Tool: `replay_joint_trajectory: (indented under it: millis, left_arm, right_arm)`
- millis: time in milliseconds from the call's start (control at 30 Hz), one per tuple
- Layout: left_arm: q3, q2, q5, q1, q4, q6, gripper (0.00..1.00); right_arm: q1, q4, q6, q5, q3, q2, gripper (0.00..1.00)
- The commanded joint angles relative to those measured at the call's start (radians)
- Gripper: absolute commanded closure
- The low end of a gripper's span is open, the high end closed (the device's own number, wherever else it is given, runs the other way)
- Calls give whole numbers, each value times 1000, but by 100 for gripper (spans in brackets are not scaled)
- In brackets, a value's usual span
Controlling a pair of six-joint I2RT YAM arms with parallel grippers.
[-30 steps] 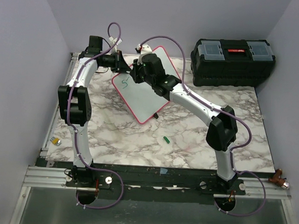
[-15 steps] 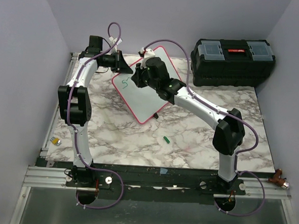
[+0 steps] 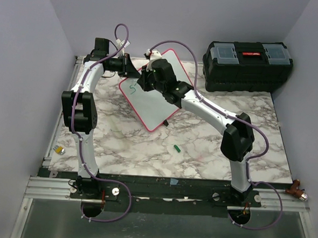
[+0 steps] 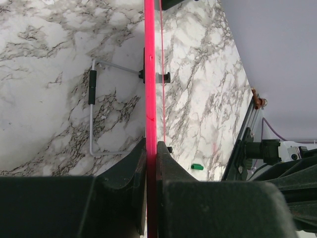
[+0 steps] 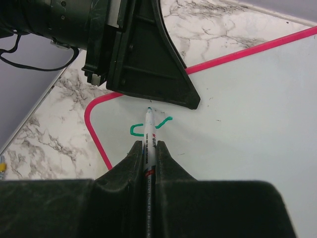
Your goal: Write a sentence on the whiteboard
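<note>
The whiteboard (image 3: 149,105), white with a pink-red frame, stands tilted on the marble table. My left gripper (image 3: 130,71) is shut on its upper left edge; in the left wrist view the frame (image 4: 150,74) runs edge-on between the closed fingers (image 4: 168,163). My right gripper (image 5: 149,146) is shut on a white marker (image 5: 150,129). The marker's green tip rests on the board (image 5: 237,114) near its top left corner. Of the sentence, a green S and a short green stroke (image 5: 166,120) show beside the tip.
A black toolbox (image 3: 248,59) stands at the back right. A green marker cap (image 3: 176,148) lies on the marble in front of the board. A wire stand (image 4: 91,109) props the board from behind. A small yellow-and-silver object (image 3: 60,150) lies at the left edge.
The right wrist swung slightly right and up, then came back left over the board's top left corner. The left arm and the board have not moved.
</note>
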Motion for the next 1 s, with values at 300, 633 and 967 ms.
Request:
replay_joint_trajectory:
  millis: [300,633,967]
  left_arm:
    - [16,5,26,-23,-8,47,100]
    - [15,3,23,-23,-12,52,100]
    - [13,0,23,-23,-15,55,100]
  right_arm:
    - [5,-18,-12,27,3,27,99]
    - [5,-12,-5,22,-82,-19,100]
    - [5,-8,6,14,-175,-74,99]
